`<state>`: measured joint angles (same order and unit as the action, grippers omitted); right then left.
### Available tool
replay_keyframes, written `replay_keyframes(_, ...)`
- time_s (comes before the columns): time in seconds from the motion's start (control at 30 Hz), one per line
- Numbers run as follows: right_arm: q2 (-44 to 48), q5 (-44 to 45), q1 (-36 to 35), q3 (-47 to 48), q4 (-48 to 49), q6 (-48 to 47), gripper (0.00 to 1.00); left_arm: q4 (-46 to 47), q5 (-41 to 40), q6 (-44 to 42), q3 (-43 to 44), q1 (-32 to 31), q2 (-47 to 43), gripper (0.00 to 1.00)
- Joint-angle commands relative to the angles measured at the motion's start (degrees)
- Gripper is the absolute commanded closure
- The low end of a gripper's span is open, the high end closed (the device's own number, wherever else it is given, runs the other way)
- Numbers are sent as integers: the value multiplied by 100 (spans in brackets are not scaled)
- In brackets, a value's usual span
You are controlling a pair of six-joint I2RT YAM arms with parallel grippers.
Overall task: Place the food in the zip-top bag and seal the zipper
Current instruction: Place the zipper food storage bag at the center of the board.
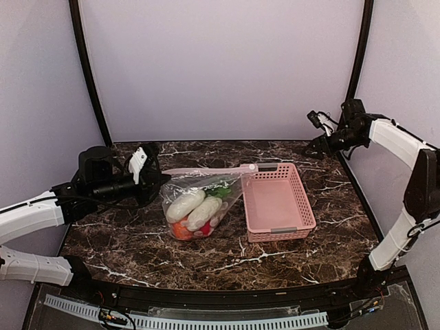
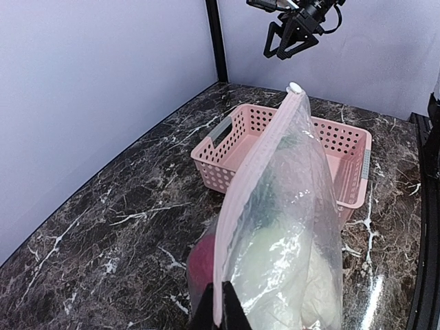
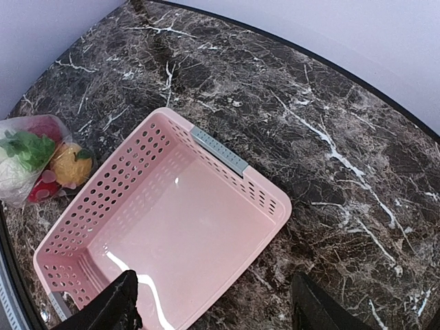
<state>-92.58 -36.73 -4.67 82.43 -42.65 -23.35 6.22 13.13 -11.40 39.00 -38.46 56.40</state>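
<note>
Black right gripper (image 1: 320, 144) high above pink basket (image 1: 275, 203)

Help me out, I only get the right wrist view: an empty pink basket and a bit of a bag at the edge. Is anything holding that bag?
Observer: Yes. The left claw is shut on the bag's zipper, at the end away from the basket.
Visitor: What's in the bag?
Observer: Besides the balls you can see, two white radishes lie inside.
Visitor: And where is the claw my camera rides on?
Observer: The right claw hangs open above the table's far right corner, touching nothing.
</note>
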Motion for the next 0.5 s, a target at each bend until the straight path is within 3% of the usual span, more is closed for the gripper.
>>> replay_keyframes(0.0,243,-300,19,-591,1031,325,25,187,332,-17,-239,33,-69,99)
replay_keyframes(0.1,209,-584,20,-808,1165,342,21,-70,1374,-154,-130,17,-75,99)
replay_keyframes(0.17,151,-705,18,-763,1167,382,19,-134,1603,-252,-104,-131,-96,99)
replay_keyframes(0.27,93,-1012,21,-630,1058,397,13,-621,1358,-510,37,-669,-131,99)
replay_keyframes(0.3,69,-1117,23,-554,977,379,3,-731,1297,-624,96,-780,-156,99)
replay_keyframes(0.47,99,-1245,18,-496,841,249,1,-1091,1110,-799,96,-1195,-309,98)
